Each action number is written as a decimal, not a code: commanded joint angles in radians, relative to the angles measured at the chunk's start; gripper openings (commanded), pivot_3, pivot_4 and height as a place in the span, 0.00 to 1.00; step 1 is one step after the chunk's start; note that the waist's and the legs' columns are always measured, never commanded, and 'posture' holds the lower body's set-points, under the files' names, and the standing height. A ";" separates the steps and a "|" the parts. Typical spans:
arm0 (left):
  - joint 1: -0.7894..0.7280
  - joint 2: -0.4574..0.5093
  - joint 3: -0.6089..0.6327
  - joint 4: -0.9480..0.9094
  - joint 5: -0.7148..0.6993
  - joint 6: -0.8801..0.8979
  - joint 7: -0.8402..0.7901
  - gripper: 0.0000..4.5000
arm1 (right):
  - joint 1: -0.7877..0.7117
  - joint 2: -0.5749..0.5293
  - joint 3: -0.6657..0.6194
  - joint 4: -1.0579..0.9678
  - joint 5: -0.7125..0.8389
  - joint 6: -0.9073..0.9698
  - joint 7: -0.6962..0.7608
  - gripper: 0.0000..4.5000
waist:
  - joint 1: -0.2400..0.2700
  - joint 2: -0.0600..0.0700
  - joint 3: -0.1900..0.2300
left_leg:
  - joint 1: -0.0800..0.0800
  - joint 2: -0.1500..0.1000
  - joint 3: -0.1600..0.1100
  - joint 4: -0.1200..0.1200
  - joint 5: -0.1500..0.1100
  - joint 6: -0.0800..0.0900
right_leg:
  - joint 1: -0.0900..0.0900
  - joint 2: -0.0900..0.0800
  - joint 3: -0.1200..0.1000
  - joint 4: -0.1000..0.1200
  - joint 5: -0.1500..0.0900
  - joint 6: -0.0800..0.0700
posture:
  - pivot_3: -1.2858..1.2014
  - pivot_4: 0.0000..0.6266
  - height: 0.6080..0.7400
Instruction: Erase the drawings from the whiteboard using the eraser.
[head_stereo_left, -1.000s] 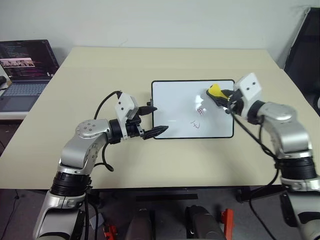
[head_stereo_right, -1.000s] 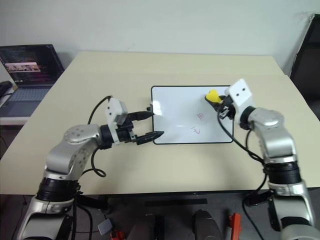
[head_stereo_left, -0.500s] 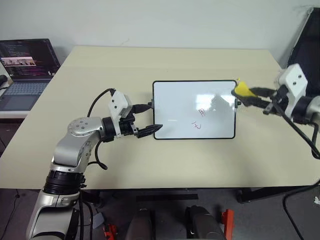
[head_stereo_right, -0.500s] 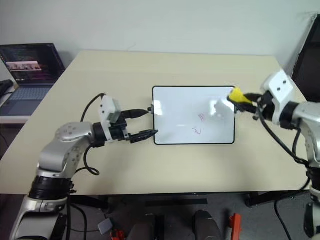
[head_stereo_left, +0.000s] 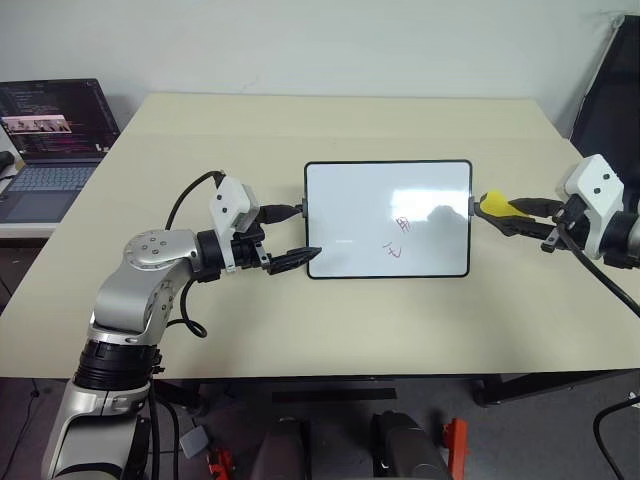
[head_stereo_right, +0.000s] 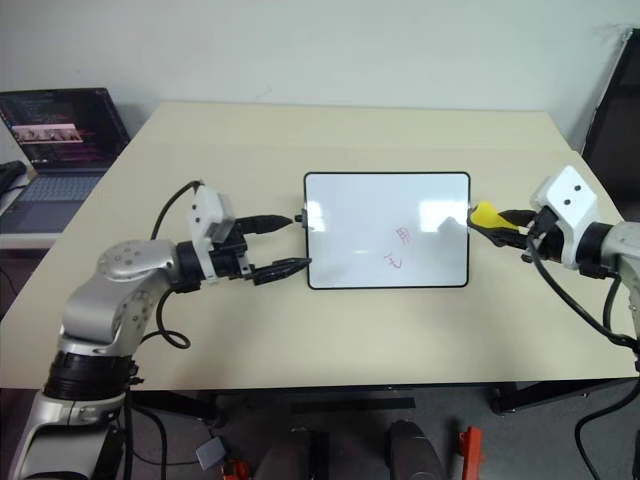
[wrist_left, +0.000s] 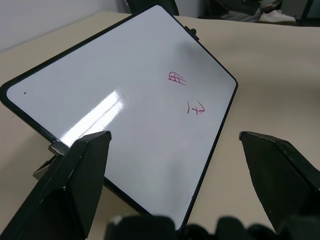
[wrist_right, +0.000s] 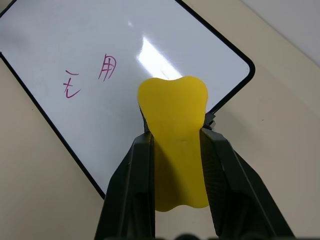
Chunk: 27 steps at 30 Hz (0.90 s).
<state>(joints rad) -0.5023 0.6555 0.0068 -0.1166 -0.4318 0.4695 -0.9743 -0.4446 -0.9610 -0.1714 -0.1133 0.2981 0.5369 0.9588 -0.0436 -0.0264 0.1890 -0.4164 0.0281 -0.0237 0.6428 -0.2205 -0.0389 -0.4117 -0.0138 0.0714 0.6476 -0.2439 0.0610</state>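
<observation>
Beige table (head_stereo_left: 400, 330); whiteboard (head_stereo_left: 350, 200) flat; right end effector (head_stereo_left: 512, 213) clamps eraser (head_stereo_left: 492, 205); left end effector (head_stereo_left: 292, 236) spread.

Left gripper (head_stereo_left: 296, 238) agape — right gripper (head_stereo_left: 508, 212) clamped.

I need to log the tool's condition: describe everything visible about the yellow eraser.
The eraser is a small bright yellow block with a waisted, rounded outline and a smooth, soft-looking top. The right gripper holds it, its black jaws shut on the eraser's sides. It hangs just off the right edge of the whiteboard, above the table, apart from the two red drawings. Its underside cannot be seen.
</observation>
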 joint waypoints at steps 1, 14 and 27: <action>-0.016 0.001 0.009 -0.027 -0.009 -0.009 -0.006 1.00 | -0.062 0.043 0.002 -0.051 0.019 -0.023 -0.038 0.21 | -0.002 0.000 0.000 | 0.000 0.000 0.000 0.000 0.000 0.000 | 0.000 0.000 0.000 0.000 0.000 0.000 | 0.52 0.24 1.00; -0.023 -0.027 -0.019 -0.025 -0.007 -0.008 -0.007 1.00 | -0.121 0.373 0.223 0.105 -0.261 -0.233 -0.383 0.21 | 0.010 0.000 0.000 | -0.001 -0.001 0.000 0.001 0.000 0.000 | 0.000 -0.001 0.000 0.001 0.002 -0.004 | 0.52 0.24 1.00; -0.028 -0.027 -0.021 -0.006 -0.004 -0.019 -0.013 1.00 | -0.145 0.424 0.360 0.227 -0.406 -0.305 -0.376 0.21 | -0.004 0.000 0.000 | 0.004 0.000 0.000 0.002 0.000 0.000 | 0.003 0.000 0.000 0.003 0.004 -0.003 | 0.52 0.24 1.00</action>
<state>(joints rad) -0.5093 0.6290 -0.0249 -0.1109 -0.4313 0.4695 -0.9790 -0.6054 -0.5441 0.1570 0.1312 -0.0997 0.2218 0.5482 -0.0472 -0.0268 0.1886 -0.4118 0.0276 -0.0239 0.6451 -0.2203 -0.0390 -0.4079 -0.0138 0.0715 0.6507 -0.2402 0.0582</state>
